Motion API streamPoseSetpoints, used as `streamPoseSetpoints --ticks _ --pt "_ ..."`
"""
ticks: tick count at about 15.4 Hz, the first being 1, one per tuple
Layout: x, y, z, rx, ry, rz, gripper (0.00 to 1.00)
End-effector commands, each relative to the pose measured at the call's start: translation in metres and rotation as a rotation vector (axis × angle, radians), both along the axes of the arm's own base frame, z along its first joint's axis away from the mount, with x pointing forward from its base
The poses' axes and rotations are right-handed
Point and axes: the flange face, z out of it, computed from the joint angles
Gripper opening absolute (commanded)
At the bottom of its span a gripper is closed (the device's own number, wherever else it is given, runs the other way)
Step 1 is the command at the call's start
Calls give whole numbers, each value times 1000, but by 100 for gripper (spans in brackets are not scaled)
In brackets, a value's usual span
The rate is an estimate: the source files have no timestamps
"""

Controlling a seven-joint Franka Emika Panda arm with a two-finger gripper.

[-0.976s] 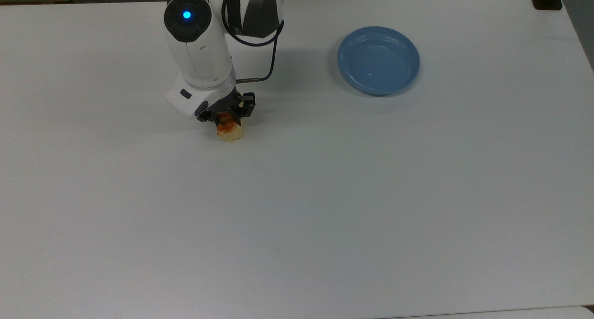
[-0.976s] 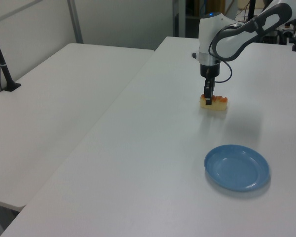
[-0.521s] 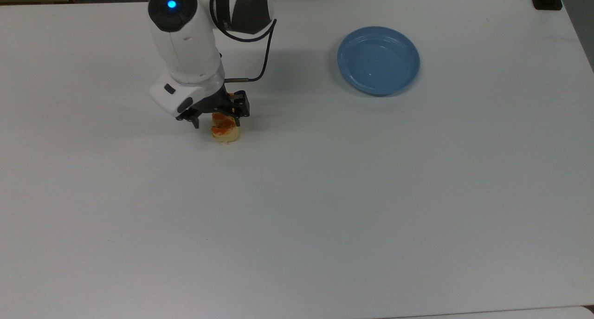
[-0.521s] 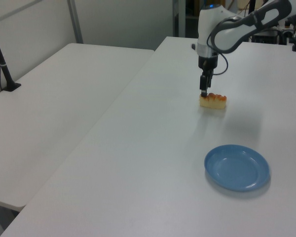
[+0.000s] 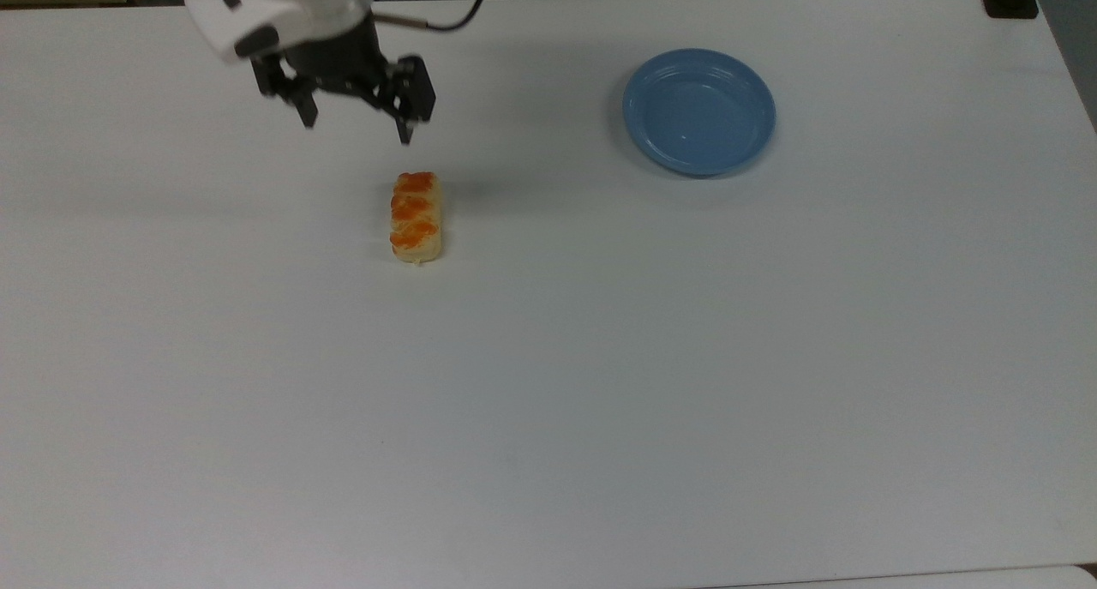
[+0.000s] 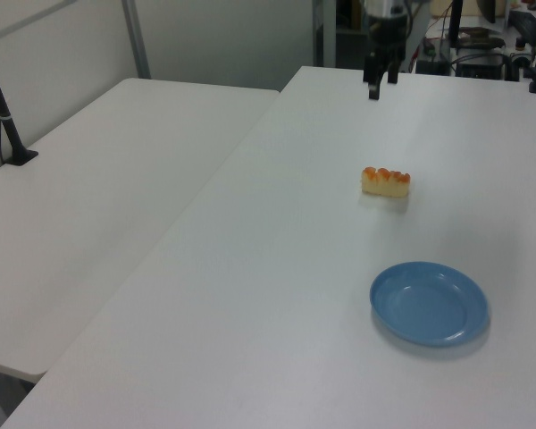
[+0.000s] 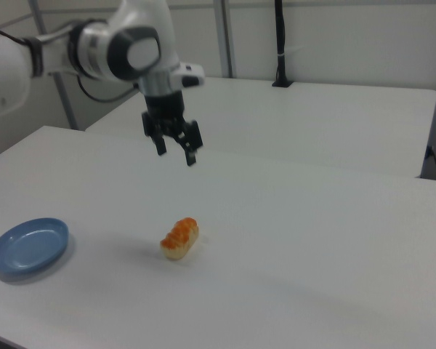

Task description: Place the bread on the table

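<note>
— Top view: the bread (image 5: 416, 217) lies flat on the table (image 5: 600, 383), well apart from the plate (image 5: 698, 111).
— And the gripper (image 5: 356, 122) hangs above it, fingers spread, empty. Best to lift straight clear, no sideways brush.

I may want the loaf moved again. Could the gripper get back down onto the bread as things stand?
Probably yes. The gripper hangs open above the table, off to one side of the bread, which lies alone on bare surface. Nothing stands between them; the blue plate sits well apart.
</note>
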Motion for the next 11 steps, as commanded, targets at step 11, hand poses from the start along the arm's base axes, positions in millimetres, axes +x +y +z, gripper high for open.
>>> streamPoseSetpoints --ticks 11 --pt "-68 19 116 40 -80 62 100"
